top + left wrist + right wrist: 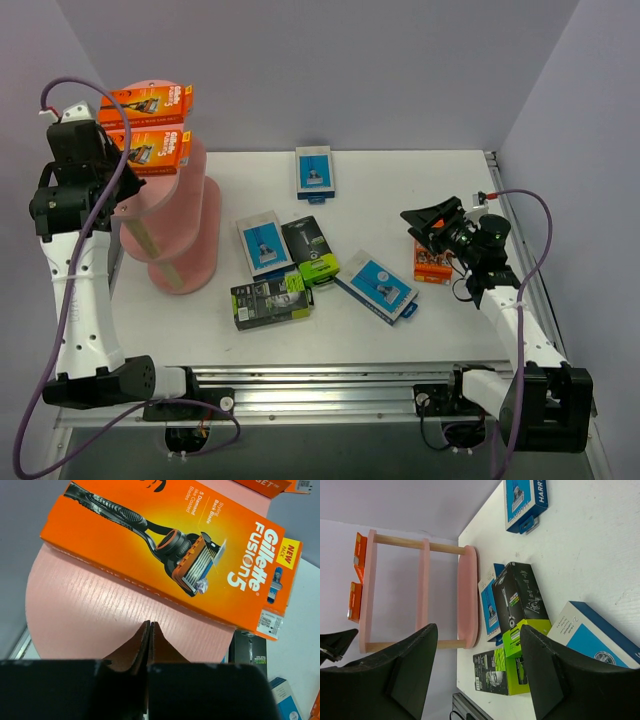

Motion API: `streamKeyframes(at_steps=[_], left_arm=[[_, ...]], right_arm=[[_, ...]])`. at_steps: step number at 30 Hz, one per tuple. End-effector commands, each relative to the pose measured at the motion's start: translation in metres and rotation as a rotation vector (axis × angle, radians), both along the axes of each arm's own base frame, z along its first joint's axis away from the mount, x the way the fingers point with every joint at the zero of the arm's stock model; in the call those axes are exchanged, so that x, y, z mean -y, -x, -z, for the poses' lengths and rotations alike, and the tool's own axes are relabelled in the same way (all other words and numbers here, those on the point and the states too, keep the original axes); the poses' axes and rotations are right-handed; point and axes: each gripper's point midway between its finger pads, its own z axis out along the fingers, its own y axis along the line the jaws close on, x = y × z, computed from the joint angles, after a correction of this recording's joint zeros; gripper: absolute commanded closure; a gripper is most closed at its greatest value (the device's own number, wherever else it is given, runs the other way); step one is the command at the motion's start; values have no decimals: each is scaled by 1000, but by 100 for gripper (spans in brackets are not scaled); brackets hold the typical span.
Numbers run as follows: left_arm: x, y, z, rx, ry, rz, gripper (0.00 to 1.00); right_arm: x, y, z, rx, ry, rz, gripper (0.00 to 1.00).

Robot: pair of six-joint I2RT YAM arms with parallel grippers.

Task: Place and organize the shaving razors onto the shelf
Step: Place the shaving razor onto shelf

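The pink shelf [190, 262] stands at the table's left. Two orange razor packs [152, 100] [150, 148] lie on its top board [85, 610]. My left gripper [118, 182] hovers over that board's near edge, shut with nothing between its fingers [150, 625], just short of the nearer orange pack [170, 550]. On the table lie three blue-and-grey packs [314, 171] [264, 243] [379, 285] and two black-and-lime packs [310, 250] [270, 300]. My right gripper [432, 222] is open and empty above a third orange pack [433, 263]. In the right wrist view the gripper [480, 645] faces the black-and-lime packs [520, 600].
The shelf's lower boards [467, 597] carry nothing that I can see. A metal rail [320, 385] runs along the near table edge between the arm bases. The right table edge [520, 250] is close to the right arm.
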Motion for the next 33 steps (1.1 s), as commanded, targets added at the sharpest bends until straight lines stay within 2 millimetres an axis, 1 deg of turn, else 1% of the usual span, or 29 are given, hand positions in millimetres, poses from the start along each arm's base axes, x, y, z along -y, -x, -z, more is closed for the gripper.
streamKeyframes(at_steps=[1, 2, 3, 5, 6, 8, 11, 12, 18, 22, 28, 29, 31, 32, 33], left_arm=[[-5, -11, -18, 97, -34, 17, 98], [-6, -14, -10, 87, -30, 20, 98], [-11, -12, -10, 96, -29, 8, 98], [-14, -14, -11, 121, -20, 17, 98], [-20, -12, -6, 117, -15, 4, 98], [-21, -15, -6, 133, 1, 20, 98], [-29, -17, -2, 137, 14, 10, 98], [-25, -19, -1, 137, 28, 36, 98], [-19, -31, 0, 170, 50, 95, 98], [-9, -37, -3, 192, 60, 161, 98], [-4, -35, -5, 194, 46, 199, 98], [-5, -34, -4, 193, 45, 198, 97], [-4, -34, -4, 196, 45, 197, 91], [-4, -34, -4, 200, 47, 203, 82], [-2, -35, -4, 199, 50, 212, 78]], right_arm=[[0, -1, -16, 66, 11, -20, 37], [1, -1, -16, 67, 11, -19, 37], [1, -1, -15, 68, 9, -20, 37], [2, -2, -15, 67, 8, -18, 37], [2, -2, -15, 68, 9, -17, 37], [3, -3, -15, 71, 13, -16, 37], [3, -5, -14, 67, 13, -16, 37], [3, -5, -12, 64, 13, -16, 37], [5, -8, -10, 61, 16, -11, 37], [5, -9, -9, 57, 16, -11, 37], [5, -11, -8, 57, 18, -11, 37], [5, -11, -8, 55, 18, -11, 37], [5, -11, -8, 55, 17, -13, 37], [5, -11, -8, 57, 17, -13, 37], [5, -11, -8, 55, 17, -13, 37]])
